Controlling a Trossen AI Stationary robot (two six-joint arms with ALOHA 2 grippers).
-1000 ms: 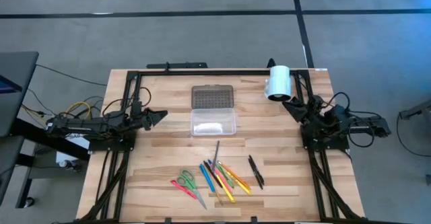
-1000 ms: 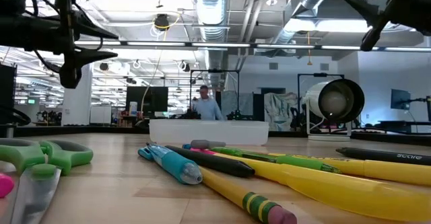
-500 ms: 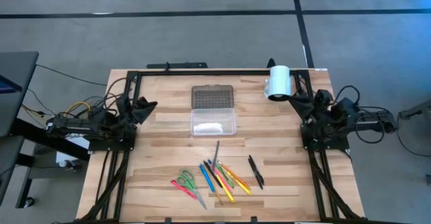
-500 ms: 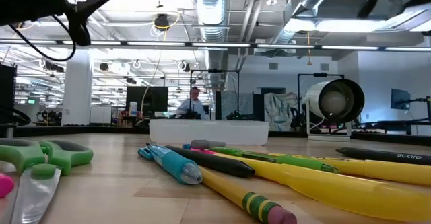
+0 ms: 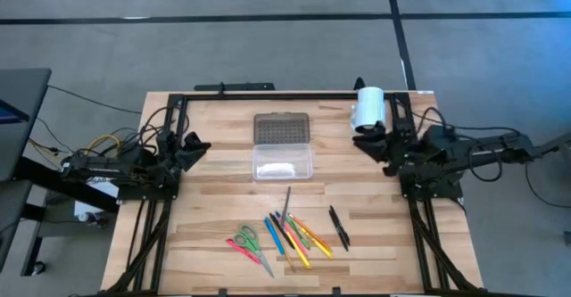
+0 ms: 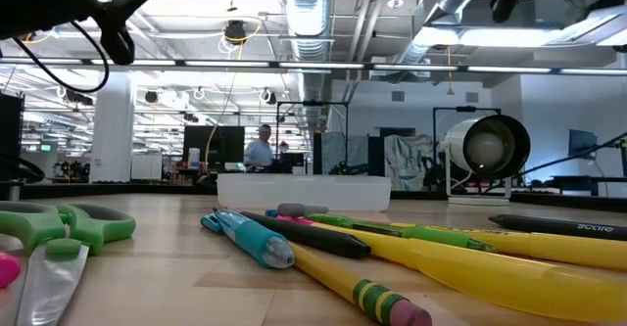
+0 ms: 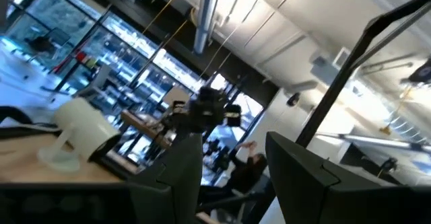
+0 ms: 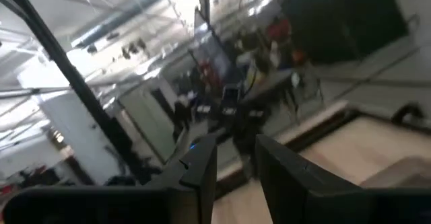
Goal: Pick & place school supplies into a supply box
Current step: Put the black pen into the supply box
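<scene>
The school supplies lie loose on the near middle of the table: green-handled scissors (image 5: 247, 242), a cluster of coloured pens and pencils (image 5: 290, 233) and a black marker (image 5: 339, 227). The clear supply box (image 5: 283, 163) stands farther back, with its dotted grey lid (image 5: 282, 127) lying flat beyond it. My left gripper (image 5: 203, 145) hovers open, left of the box, tipped up toward the room (image 7: 232, 163). My right gripper (image 5: 361, 141) hovers open, right of the box (image 8: 236, 160). Both are high above the table and hold nothing.
A white cylinder (image 5: 368, 108) lies at the far right corner, close behind my right gripper. A black frame rail (image 5: 268, 96) runs along the far edge. Bare wood lies between the box and the supplies. A person (image 6: 260, 150) is in the room beyond.
My left gripper has drawn back toward the table's left edge, risen and tipped upward. My right gripper has risen, pulled back a little, then swung toward the table's left, nearer the box. The supplies and the box have stayed where they were.
</scene>
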